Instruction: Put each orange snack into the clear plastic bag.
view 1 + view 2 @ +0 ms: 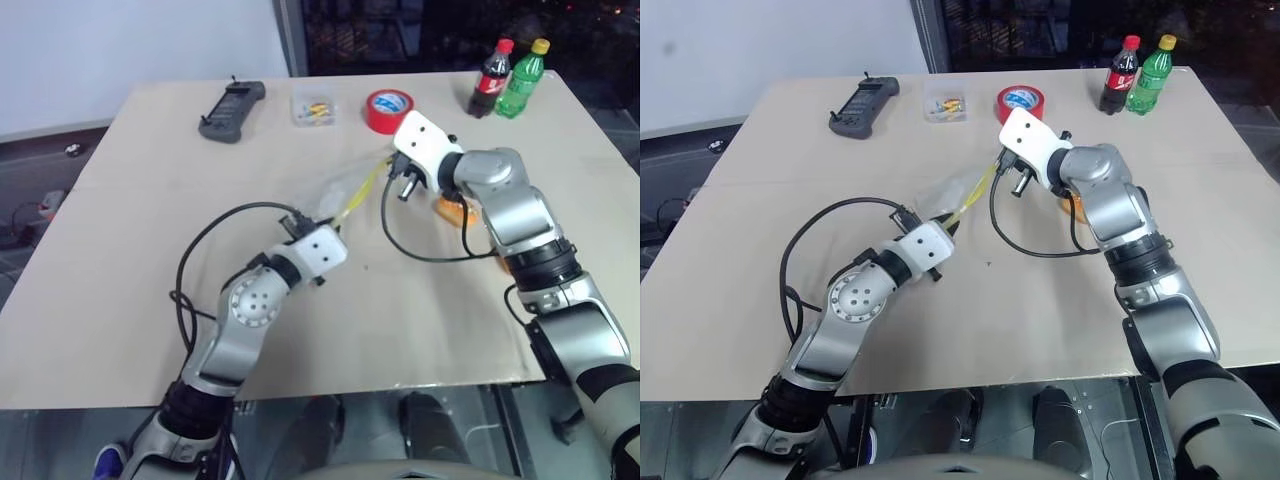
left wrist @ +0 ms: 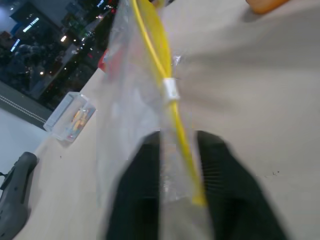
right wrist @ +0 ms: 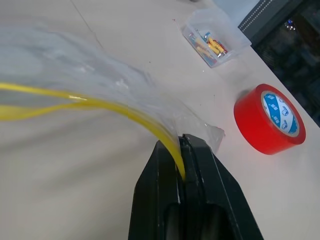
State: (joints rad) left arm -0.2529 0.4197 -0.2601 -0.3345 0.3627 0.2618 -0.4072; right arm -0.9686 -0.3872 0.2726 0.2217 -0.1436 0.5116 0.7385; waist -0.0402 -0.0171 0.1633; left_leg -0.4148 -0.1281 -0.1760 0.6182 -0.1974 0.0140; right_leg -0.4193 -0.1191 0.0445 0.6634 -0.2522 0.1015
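Note:
The clear plastic bag [image 1: 340, 190] hangs stretched between my two grippers above the middle of the table, its yellow seal strip [image 3: 125, 112] running from one to the other. My left gripper [image 2: 179, 137] is closing on the bag's near end, with the film and strip between its black fingers. At the far end my right gripper [image 3: 181, 142] pinches the yellow strip. One orange snack [image 1: 448, 208] lies on the table just behind my right wrist, partly hidden by the arm; its edge shows as an orange piece [image 2: 265, 5] in the left wrist view.
At the table's far side stand a red tape roll [image 1: 390, 110], a small clear box [image 1: 312, 108] of coloured bits, a black handheld device [image 1: 232, 110], and two bottles [image 1: 508, 78] at the far right. Black cables [image 1: 200, 250] loop from both wrists.

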